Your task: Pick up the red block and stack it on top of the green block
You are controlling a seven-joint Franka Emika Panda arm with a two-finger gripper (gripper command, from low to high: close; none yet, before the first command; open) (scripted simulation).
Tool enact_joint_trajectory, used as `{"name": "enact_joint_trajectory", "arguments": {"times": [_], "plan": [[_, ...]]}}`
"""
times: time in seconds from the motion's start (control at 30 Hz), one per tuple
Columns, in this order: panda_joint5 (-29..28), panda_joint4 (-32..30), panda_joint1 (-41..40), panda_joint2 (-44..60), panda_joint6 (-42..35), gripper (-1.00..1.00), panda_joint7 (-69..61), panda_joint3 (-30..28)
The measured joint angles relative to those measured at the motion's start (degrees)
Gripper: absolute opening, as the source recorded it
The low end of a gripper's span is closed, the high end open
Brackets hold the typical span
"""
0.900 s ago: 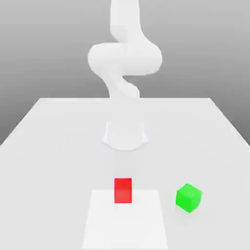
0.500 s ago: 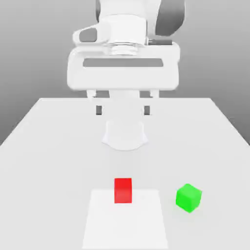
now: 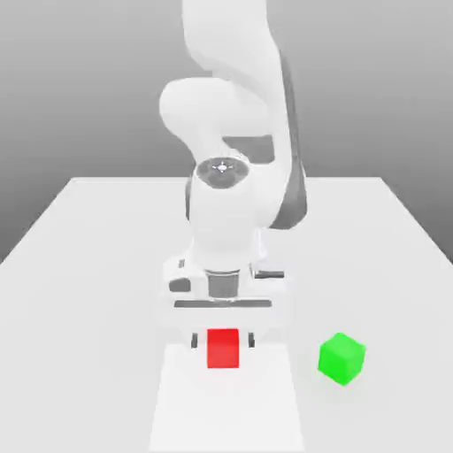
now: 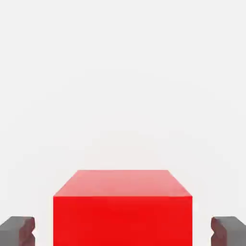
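Matte red block [image 3: 223, 348] on smooth white table [image 3: 80, 257], gripper [image 3: 223, 341] straddling it with dark fingers [image 4: 17, 229] apart, not touching, matte green block [image 3: 341, 358] well apart toward exterior view's right.

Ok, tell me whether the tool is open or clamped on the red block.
Open. In the hand view both fingertips stand clear of the red block, with white gaps either side; the tool straddles it without touching.

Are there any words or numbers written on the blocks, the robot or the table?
None: no words, numbers or signs anywhere.
Red block: plain red.
Green block: plain green.
Robot arm and table: plain white, no label or brand.
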Motion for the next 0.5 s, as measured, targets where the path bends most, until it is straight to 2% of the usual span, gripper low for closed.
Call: {"name": "enact_joint_trajectory", "arguments": {"times": [0.13, 0.4, 0.5], "plan": [[-0.2, 0.0, -0.1, 0.4, 0.4, -1.00, 0.1, 0.1], [-0.3, -1.9, 0.1, -14.3, -12.4, -1.00, -0.2, 0.1], [0.3, -0.5, 3.1, -15.5, -15.1, -1.00, -6.2, 1.5]]}}
